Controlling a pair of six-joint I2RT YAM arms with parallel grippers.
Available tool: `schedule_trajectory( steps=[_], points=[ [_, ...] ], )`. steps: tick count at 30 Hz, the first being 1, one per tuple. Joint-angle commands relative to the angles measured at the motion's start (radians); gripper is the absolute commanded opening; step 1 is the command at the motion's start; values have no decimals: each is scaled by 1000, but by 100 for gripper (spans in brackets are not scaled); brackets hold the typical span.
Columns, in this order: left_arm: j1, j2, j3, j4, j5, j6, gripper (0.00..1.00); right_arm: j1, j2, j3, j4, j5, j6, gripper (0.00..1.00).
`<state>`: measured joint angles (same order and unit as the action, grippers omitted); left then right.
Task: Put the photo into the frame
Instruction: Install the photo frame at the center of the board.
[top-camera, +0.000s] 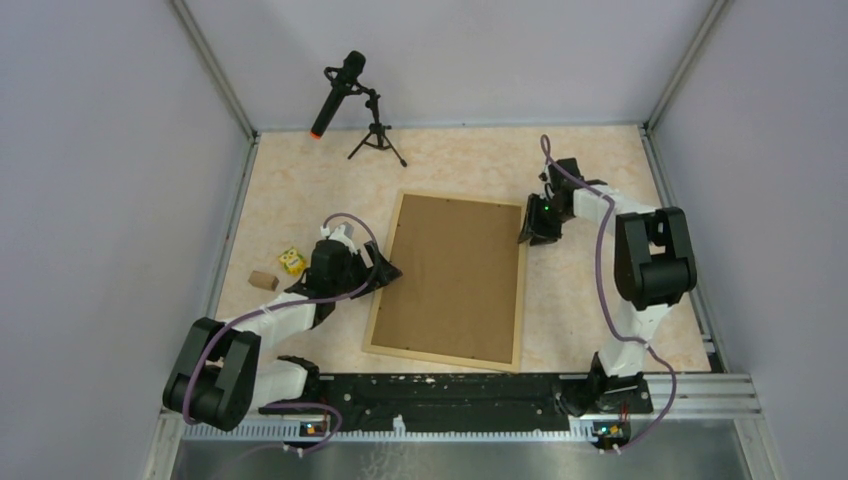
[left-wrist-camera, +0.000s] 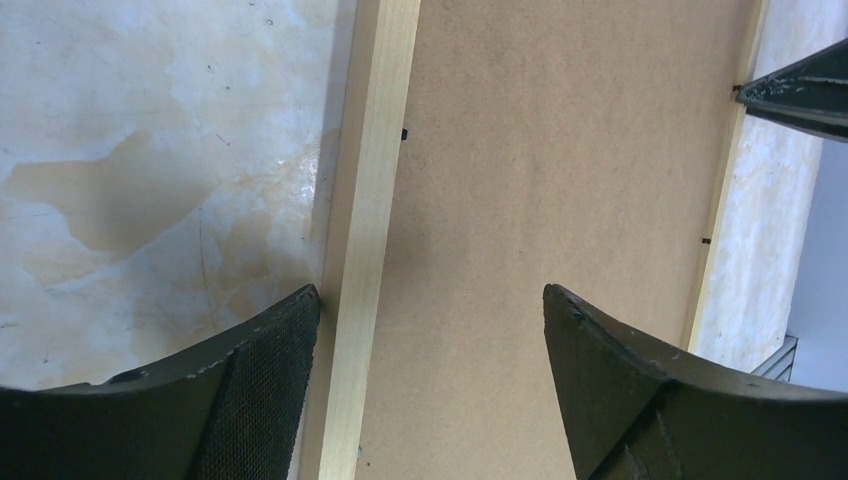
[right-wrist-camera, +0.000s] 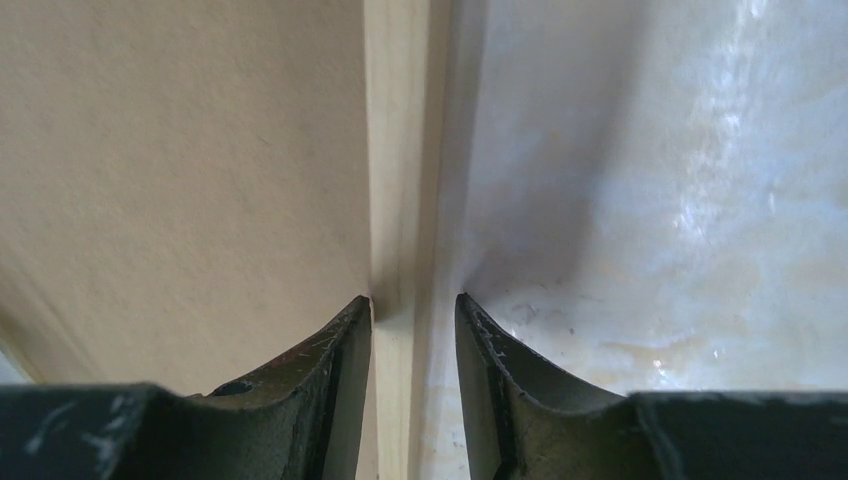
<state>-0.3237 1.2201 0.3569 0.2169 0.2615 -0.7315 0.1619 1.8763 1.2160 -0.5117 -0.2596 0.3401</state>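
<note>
The frame (top-camera: 440, 358), thin light wood rails, lies flat mid-table with the brown backing board (top-camera: 455, 275) filling it. The photo is out of view. My left gripper (top-camera: 385, 272) is open at the frame's left rail. In the left wrist view it (left-wrist-camera: 431, 290) straddles that rail (left-wrist-camera: 370, 200), one finger on the table side, the other over the board (left-wrist-camera: 560, 180). My right gripper (top-camera: 527, 232) is at the right rail near the far corner. In the right wrist view it (right-wrist-camera: 412, 298) is part open around the rail (right-wrist-camera: 400, 150).
A black microphone (top-camera: 340, 90) on a small tripod (top-camera: 377, 135) stands at the back left. A yellow cube (top-camera: 292, 262) and a small brown block (top-camera: 264, 281) lie left of the left gripper. Grey walls enclose the table.
</note>
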Motion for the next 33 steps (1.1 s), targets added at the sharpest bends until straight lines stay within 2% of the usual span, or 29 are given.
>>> schedule_trajectory(
  steps=[1,6,18,29,33],
  points=[
    [-10,16,-19,-25,17,-3,86,-23,-62,-44,-64,5,-25,36],
    [-9,12,-19,-26,18,-3,86,-42,-61,-66,-43,-18,-26,34],
    [-9,13,-19,-26,17,-3,86,-41,-10,-67,-28,104,-32,33],
    [-9,15,-18,-26,18,-2,87,24,73,-66,-34,219,7,36],
    [-9,13,-19,-25,19,-3,87,54,105,-60,-33,235,25,41]
  ],
)
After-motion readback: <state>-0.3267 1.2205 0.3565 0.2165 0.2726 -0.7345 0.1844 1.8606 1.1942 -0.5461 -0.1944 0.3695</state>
